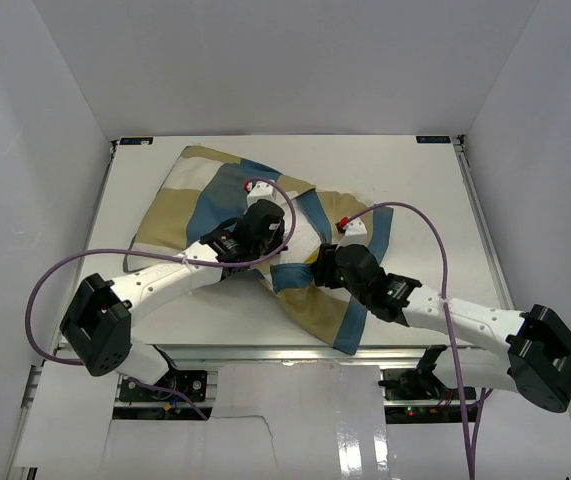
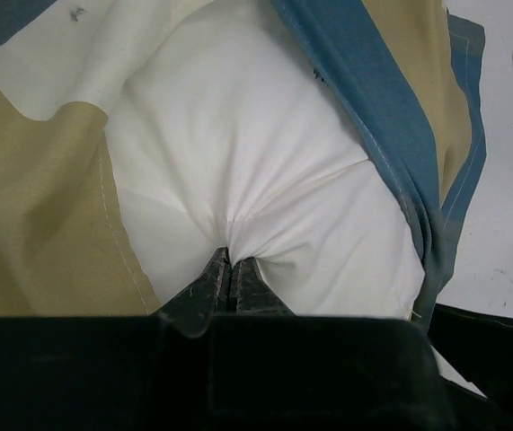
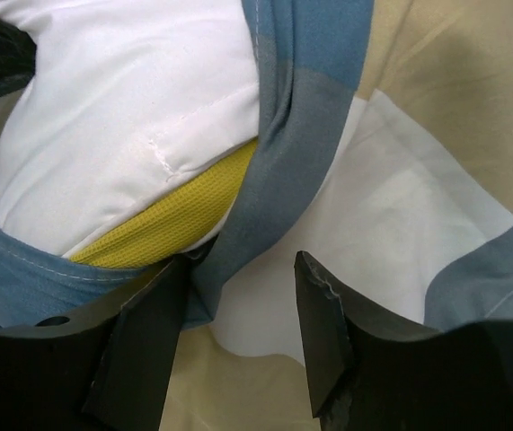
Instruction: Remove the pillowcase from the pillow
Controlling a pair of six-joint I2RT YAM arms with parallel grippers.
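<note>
The checked pillowcase (image 1: 195, 200) lies bunched across the middle of the table. Its blue band (image 2: 382, 108) frames an opening where the white pillow (image 2: 238, 135) shows. My left gripper (image 2: 231, 260) is shut on a pinch of the pillow's white fabric, which puckers at the tips. In the top view this gripper (image 1: 263, 235) sits on the cover's centre. My right gripper (image 3: 243, 260) stands open over the pillowcase's blue hem (image 3: 301, 117). One finger (image 3: 162, 305) lies next to the pillow's yellow edge (image 3: 175, 220), and nothing is clamped. In the top view it (image 1: 327, 265) sits at the cover's right.
Purple cables (image 1: 405, 210) loop over the fabric and both arms. A small red and white piece (image 1: 348, 225) is part of my right gripper. White walls (image 1: 25, 150) enclose the table (image 1: 435, 190) on three sides.
</note>
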